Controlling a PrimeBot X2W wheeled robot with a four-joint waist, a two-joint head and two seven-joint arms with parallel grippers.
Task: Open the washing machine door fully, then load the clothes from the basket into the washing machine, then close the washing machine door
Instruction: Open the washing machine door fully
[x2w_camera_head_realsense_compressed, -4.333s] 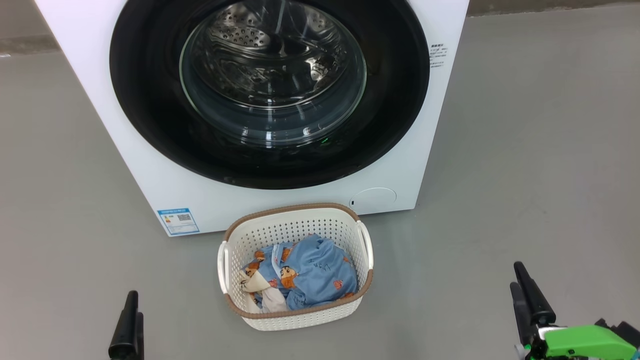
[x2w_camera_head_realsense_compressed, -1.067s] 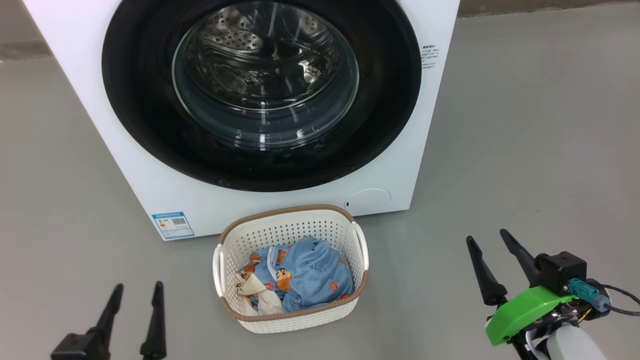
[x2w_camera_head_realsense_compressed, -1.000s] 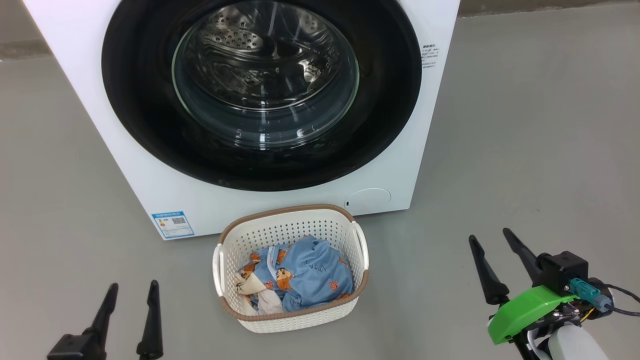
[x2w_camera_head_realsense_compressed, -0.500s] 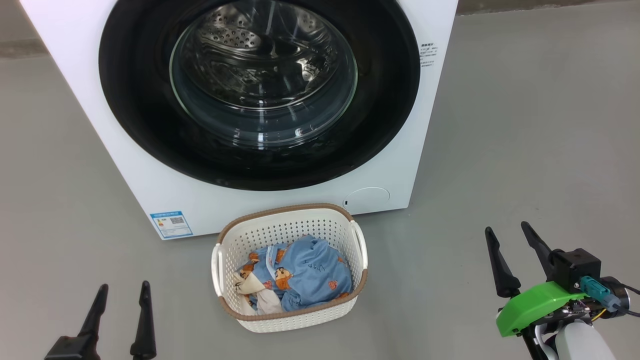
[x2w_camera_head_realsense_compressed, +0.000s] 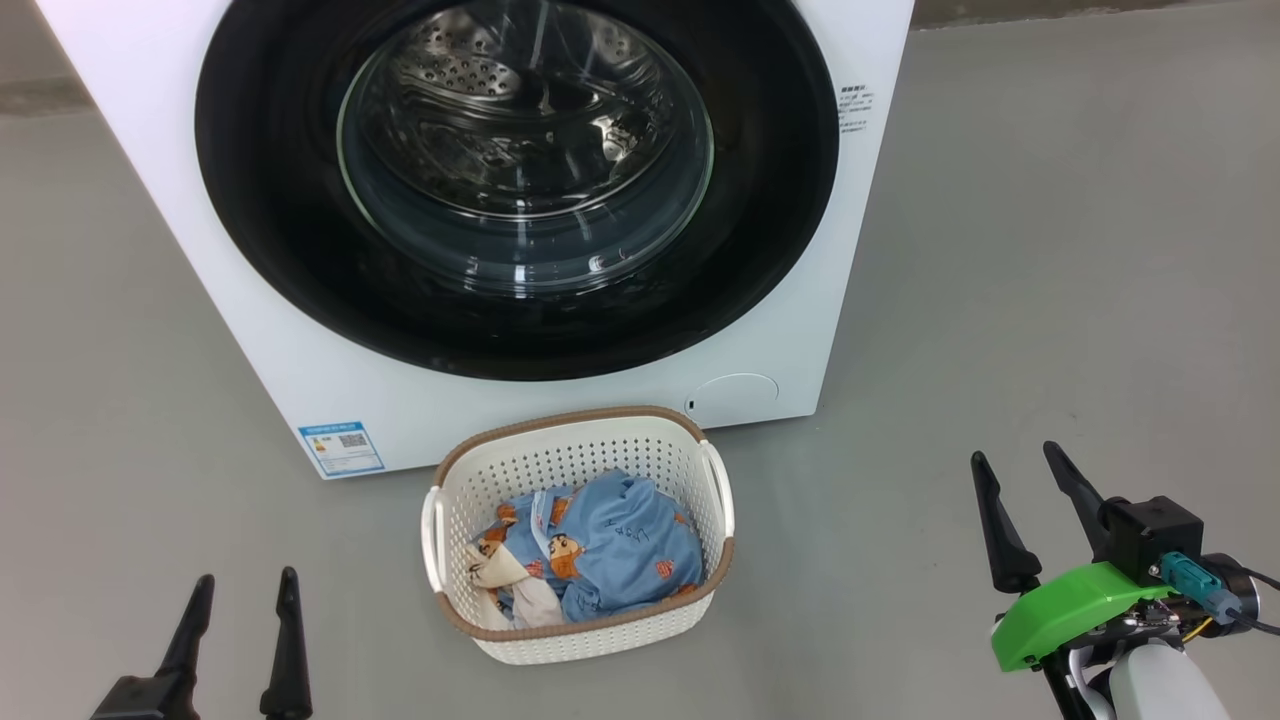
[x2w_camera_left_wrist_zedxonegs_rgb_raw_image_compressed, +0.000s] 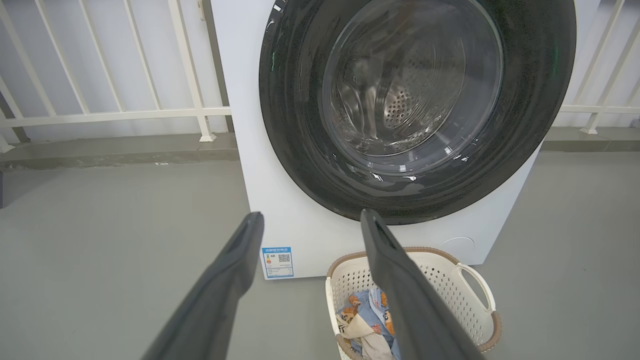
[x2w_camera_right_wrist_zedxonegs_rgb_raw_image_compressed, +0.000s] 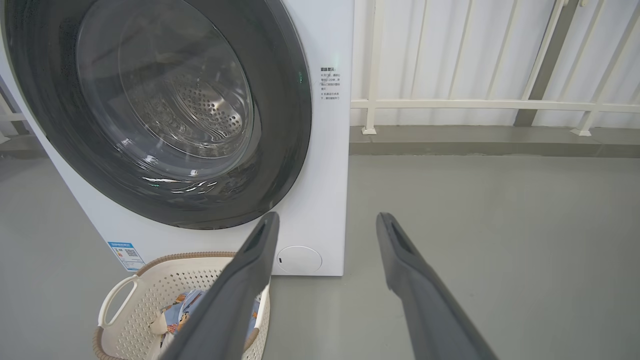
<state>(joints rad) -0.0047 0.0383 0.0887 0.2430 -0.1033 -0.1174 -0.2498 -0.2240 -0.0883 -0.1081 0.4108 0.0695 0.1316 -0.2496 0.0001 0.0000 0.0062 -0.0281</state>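
washing machine door (x2w_camera_head_realsense_compressed: 270, 250) shut | left pincer (x2w_camera_head_realsense_compressed: 247, 582), right pincer (x2w_camera_head_realsense_compressed: 1013, 450) wide, empty | risk: basket (x2w_camera_head_realsense_compressed: 580, 418) at door's 6 o'clock may block its swing

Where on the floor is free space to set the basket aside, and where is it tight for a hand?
Free: the floor right of the washing machine, up to the right gripper; also the floor left of the machine, ahead of the left gripper. Tight: the basket stands close before the machine, below the door, leaving little room between.
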